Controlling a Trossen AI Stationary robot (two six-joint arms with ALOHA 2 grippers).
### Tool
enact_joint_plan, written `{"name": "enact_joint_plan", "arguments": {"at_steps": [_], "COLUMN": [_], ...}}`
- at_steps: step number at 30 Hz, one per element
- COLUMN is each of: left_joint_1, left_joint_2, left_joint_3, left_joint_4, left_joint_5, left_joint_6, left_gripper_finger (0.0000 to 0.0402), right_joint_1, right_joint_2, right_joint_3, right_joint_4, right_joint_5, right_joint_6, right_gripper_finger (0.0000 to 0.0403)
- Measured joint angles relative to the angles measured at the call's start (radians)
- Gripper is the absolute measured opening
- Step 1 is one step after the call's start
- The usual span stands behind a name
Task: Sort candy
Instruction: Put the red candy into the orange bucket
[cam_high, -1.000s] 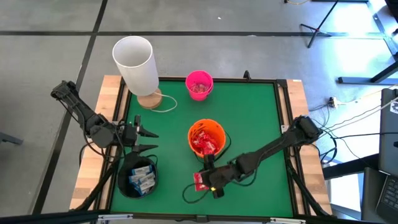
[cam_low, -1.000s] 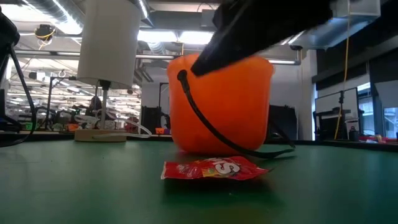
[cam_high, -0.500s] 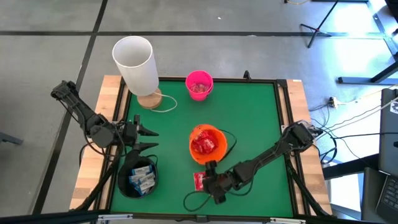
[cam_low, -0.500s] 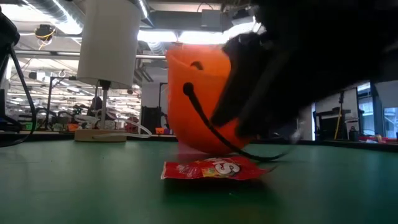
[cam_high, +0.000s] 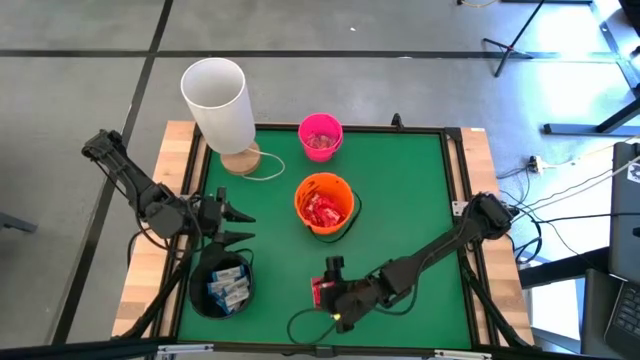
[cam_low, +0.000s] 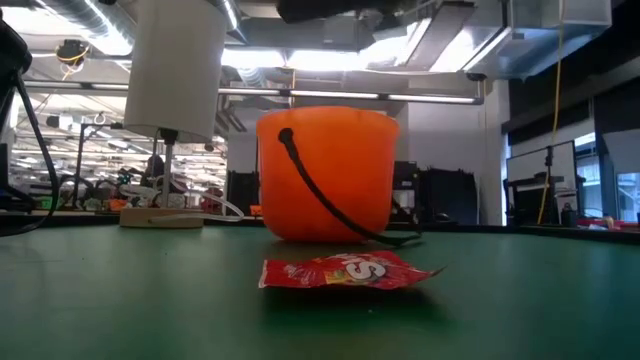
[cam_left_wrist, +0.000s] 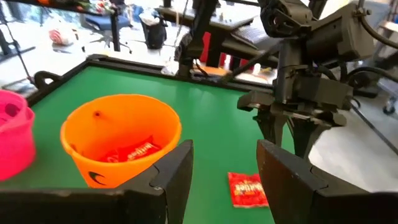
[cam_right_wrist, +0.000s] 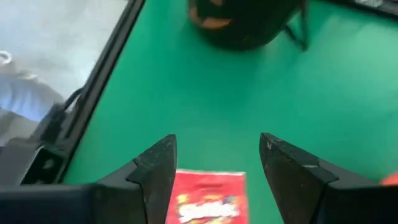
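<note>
Overall: seen from above, the green counter (cam_high: 400, 190) is framed by a dark raised rim, with wooden margins outside it at 9 and 3 o'clock.
Open room: the widest bare green lies from 1 to 4 o'clock; a smaller bare patch sits at 10 o'clock between the lamp base and the orange bucket.
Right tool: the right tool (cam_high: 330, 283) hangs at about 6 o'clock, fingers spread, well above the red candy packet (cam_high: 321, 291).
Left tool: the left tool (cam_high: 236, 225) waits at 9 o'clock, fingers spread and holding nothing, just above the black bucket (cam_high: 222, 283).
Candy: one red packet lies flat on the counter near the 6 o'clock edge; more red packets fill the orange bucket (cam_high: 324, 203) at centre; white-and-blue bars (cam_high: 228, 288) sit in the black bucket at 7 o'clock.
Other things: a pink bucket (cam_high: 320, 136) stands at 12 o'clock near the rim; a white lamp (cam_high: 218, 103) stands at 11 o'clock on a wooden base.
Low view only: the loose packet (cam_low: 345, 271) lies well clear in front of the orange bucket (cam_low: 325, 175), whose black handle hangs down to the counter.
Right wrist view only: the packet (cam_right_wrist: 205, 196) appears below and between the two dark fingers (cam_right_wrist: 155, 168), with the counter's rim close to one side.
Left wrist view only: the right tool (cam_left_wrist: 289, 140) hangs upright above the packet (cam_left_wrist: 247, 189).
</note>
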Motion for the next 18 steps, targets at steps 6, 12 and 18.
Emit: {"name": "enact_joint_plan", "arguments": {"at_steps": [6,12,18], "left_joint_1": [-0.001,-0.001,-0.002], "left_joint_2": [0.046,0.089,0.104], "left_joint_3": [0.0,0.0,0.0], "left_joint_4": [0.004,0.01,0.011], "left_joint_5": [0.019,0.021,0.07], "left_joint_6": [-0.005,-0.037,-0.083], "left_gripper_finger": [0.0167,0.0167,0.0167], "right_joint_1": [0.011,0.0,0.001], "right_joint_2": [0.064,0.135,0.198], "right_joint_3": [-0.001,-0.002,-0.002], "right_joint_4": [0.002,-0.006,-0.062], "right_joint_5": [-0.004,-0.004,-0.014], "right_joint_6": [0.133,0.246,0.33], "right_gripper_finger": [0.0225,0.0225,0.0225]}}
